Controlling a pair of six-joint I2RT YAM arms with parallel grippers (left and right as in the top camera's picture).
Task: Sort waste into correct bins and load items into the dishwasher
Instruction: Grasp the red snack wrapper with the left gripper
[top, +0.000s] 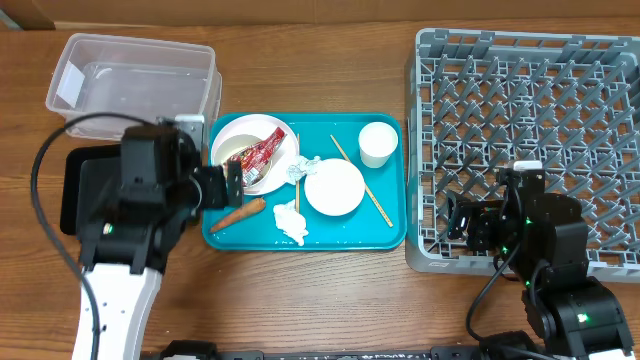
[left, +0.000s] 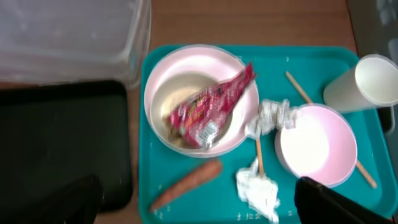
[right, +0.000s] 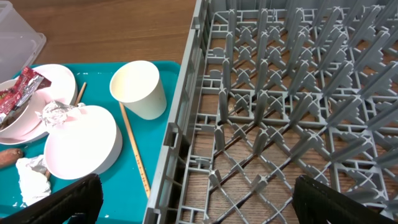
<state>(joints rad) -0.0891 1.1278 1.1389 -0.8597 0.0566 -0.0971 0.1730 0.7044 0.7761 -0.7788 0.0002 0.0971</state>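
A white bowl (top: 240, 140) on a white plate on the teal tray (top: 385, 225) holds a red snack wrapper (top: 259, 158) (left: 211, 107) over pale scraps. Beside it lie a foil ball (top: 297, 169) (left: 272, 116), a carrot (top: 238, 214) (left: 186, 185), a white tissue (top: 290, 222) (left: 258, 190), another white bowl (top: 334, 187) (left: 314, 143), a cup (top: 377, 143) (right: 138, 89) and two chopsticks (top: 362, 182) (right: 134, 149). My left gripper (top: 232, 186) (left: 199, 208) is open and empty above the left side of the teal tray. My right gripper (top: 455, 218) (right: 199, 208) is open and empty over the grey dish rack's (top: 530, 130) front left edge.
A clear tub (top: 130, 85) (left: 74, 37) stands at the back left. The shallow black tray (top: 80, 190) (left: 62, 143) lies left of the teal tray, partly under my left arm. The rack (right: 280, 93) holds nothing.
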